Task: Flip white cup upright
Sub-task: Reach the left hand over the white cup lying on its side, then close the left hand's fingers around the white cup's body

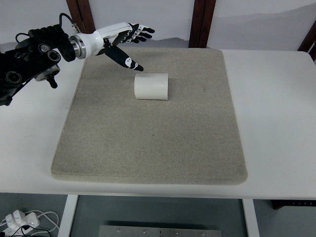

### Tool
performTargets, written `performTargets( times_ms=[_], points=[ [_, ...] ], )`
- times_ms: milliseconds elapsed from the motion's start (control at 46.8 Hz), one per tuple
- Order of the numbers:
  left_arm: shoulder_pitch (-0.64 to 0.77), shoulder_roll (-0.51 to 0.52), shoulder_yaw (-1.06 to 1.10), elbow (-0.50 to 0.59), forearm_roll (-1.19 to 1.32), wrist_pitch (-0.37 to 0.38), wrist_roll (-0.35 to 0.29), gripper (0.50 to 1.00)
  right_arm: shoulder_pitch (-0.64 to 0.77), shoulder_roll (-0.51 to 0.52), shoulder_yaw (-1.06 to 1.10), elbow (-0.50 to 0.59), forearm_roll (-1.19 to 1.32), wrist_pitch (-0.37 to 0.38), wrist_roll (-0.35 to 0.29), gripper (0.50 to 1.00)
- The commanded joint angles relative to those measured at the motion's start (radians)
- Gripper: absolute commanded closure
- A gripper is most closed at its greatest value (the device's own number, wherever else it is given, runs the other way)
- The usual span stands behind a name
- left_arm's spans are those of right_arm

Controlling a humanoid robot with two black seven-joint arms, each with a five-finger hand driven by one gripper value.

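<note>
A white ribbed cup (152, 86) lies on its side on the beige mat (153, 148), in the mat's far half. My left hand (129, 42) is above the mat's far left corner, up and left of the cup and apart from it. Its fingers are spread and hold nothing, with the thumb pointing toward the cup. The right arm is out of view.
The mat lies on a white table (276, 123). The left arm's black forearm (29, 54) hangs over the table's far left. Dark wooden posts (202, 22) stand behind the table. A white power strip (17, 219) lies on the floor at lower left.
</note>
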Motion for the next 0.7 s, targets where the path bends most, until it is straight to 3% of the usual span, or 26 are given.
performTargets(
  times_ms=[0,470,683],
  points=[
    [-0.022,-0.003,0.052,0.000,0.006,0.001,0.030,0.521,0.000,0.000,0.000,0.000,0.000,0.000,0.000,0.548],
    [-0.152,-0.055,0.266,0.000,0.005,-0.029,0.118,0.519,-0.001,0.000,0.000,0.000,0.001,0.000,0.000,0.548],
    [-0.163,-0.130,0.318,0.015,0.008,-0.029,0.135,0.521,0.000,0.000,0.000,0.000,0.000,0.000,0.000,0.548]
  ],
)
